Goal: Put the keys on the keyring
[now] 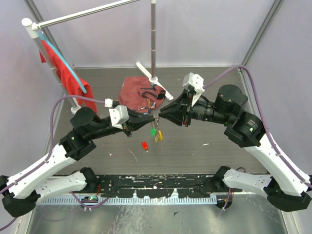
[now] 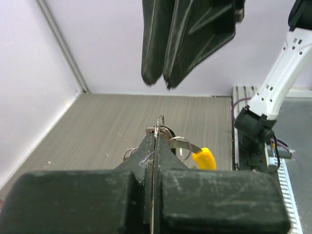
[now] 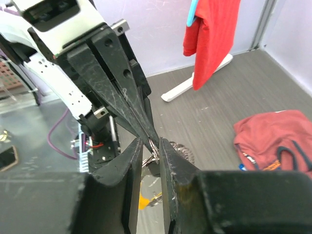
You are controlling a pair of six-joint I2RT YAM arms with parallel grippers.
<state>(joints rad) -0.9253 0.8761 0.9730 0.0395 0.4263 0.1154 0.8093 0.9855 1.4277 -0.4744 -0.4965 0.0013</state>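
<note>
My left gripper (image 1: 151,120) is shut on the keyring (image 2: 159,127), a thin silvery wire loop held above the table's middle. A green key (image 1: 152,130) and a yellow key (image 1: 158,137) hang from the keyring. The yellow key also shows in the left wrist view (image 2: 205,159). A red key (image 1: 145,145) lies loose on the table just below them. My right gripper (image 1: 161,117) faces the left one tip to tip. Its jaws stand narrowly apart, just short of the left fingertips (image 3: 144,127) and the keyring (image 3: 155,149).
A maroon cloth (image 1: 135,95) lies behind the grippers. A metal pole stand with white feet (image 1: 154,53) rises beside it. A red cloth (image 1: 68,73) hangs on a rack at the back left. The black arm base plate (image 1: 161,187) runs along the near edge.
</note>
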